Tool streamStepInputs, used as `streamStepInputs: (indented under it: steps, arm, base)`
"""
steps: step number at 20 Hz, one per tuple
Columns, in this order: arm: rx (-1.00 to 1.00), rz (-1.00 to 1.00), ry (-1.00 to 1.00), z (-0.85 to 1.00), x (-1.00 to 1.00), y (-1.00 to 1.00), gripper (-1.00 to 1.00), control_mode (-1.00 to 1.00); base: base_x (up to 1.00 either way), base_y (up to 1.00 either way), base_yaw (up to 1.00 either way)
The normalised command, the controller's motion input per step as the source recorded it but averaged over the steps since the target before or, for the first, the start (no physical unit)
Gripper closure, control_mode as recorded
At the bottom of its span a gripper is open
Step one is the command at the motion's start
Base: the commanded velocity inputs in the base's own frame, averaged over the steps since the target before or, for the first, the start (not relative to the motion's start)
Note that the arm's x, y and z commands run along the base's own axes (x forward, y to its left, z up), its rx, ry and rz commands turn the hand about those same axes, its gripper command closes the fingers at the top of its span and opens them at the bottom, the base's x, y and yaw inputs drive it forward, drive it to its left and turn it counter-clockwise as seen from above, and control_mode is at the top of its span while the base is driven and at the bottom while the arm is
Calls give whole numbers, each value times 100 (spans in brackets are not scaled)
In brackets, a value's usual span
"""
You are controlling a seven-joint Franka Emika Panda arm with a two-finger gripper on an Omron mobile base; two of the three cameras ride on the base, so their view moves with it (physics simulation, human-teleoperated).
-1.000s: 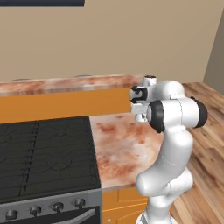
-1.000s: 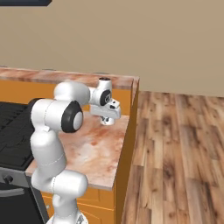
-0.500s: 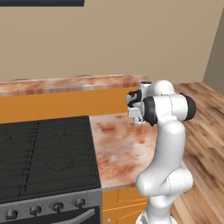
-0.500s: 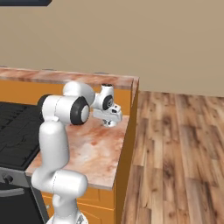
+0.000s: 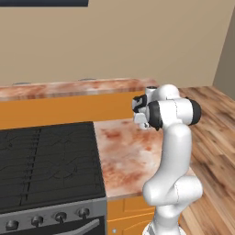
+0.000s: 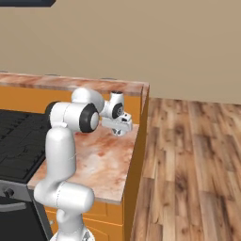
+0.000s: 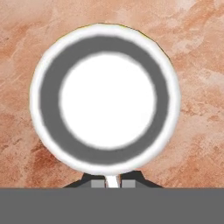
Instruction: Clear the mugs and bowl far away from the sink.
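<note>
Gripper (image 5: 141,120) hangs over the marbled counter (image 5: 124,151) in the left base view, just right of the black stove (image 5: 46,165); from the right base view the gripper (image 6: 120,130) sits near the counter's (image 6: 101,162) edge by the wooden floor (image 6: 188,164); looking down from the hand, the mug (image 7: 105,98) is pinched at its handle between clenched fingers (image 7: 94,180), above the counter (image 7: 197,65).

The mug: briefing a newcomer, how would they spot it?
Find the reddish marbled counter beside the black stove, then the gripper above it. The mug hangs pinched by its handle there: round, white, with a grey ring inside.
</note>
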Motion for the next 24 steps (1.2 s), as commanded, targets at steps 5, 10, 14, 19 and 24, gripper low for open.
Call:
streamStepInputs:
  steps: [5, 10, 14, 19, 24]
  arm:
    - [0, 0, 0, -1, 1, 0, -100, -100]
    - [0, 0, 0, 0, 0, 0, -100, -100]
    - [0, 0, 0, 2, 0, 0, -100, -100]
    - [0, 0, -5, 38, -5, 0, -100, -100]
    - [0, 0, -5, 58, -25, -2, -100, -100]
  base:
    - [0, 0, 0]
    - [0, 0, 0]
    - [0, 0, 0]
    - [0, 0, 0]
    - [0, 0, 0]
